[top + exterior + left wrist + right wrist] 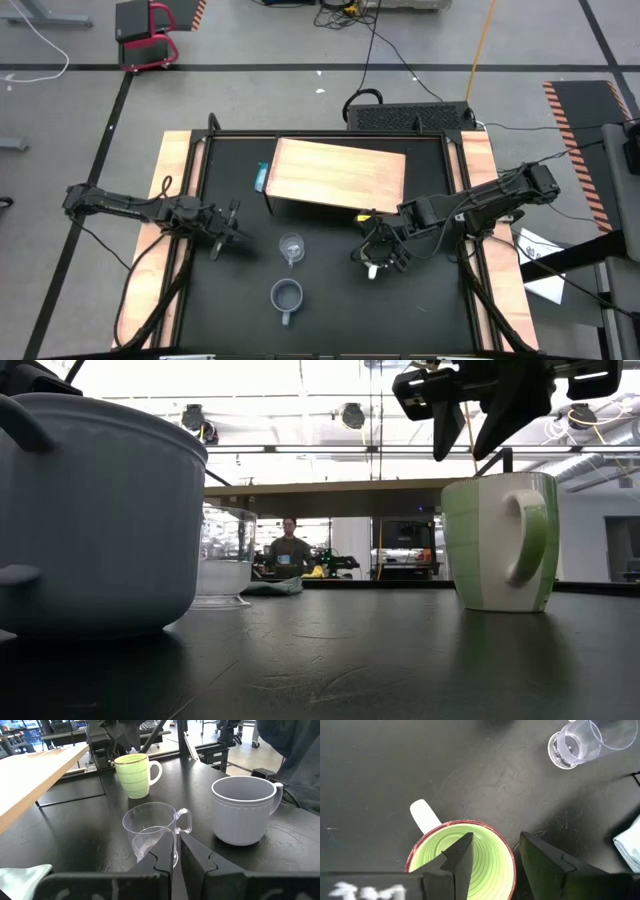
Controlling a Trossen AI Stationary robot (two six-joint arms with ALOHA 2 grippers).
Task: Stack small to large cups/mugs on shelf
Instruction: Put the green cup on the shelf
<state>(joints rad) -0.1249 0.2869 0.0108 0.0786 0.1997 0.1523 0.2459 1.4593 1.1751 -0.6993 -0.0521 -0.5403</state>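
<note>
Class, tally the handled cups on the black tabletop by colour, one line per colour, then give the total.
Lime-green mug: 1
Grey-blue mug: 1
Clear glass cup: 1
Total: 3

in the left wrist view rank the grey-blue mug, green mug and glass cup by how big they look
1. Grey-blue mug, widest and tallest in the picture.
2. Clear glass cup.
3. Lime-green mug, standing farthest from the camera.
</note>
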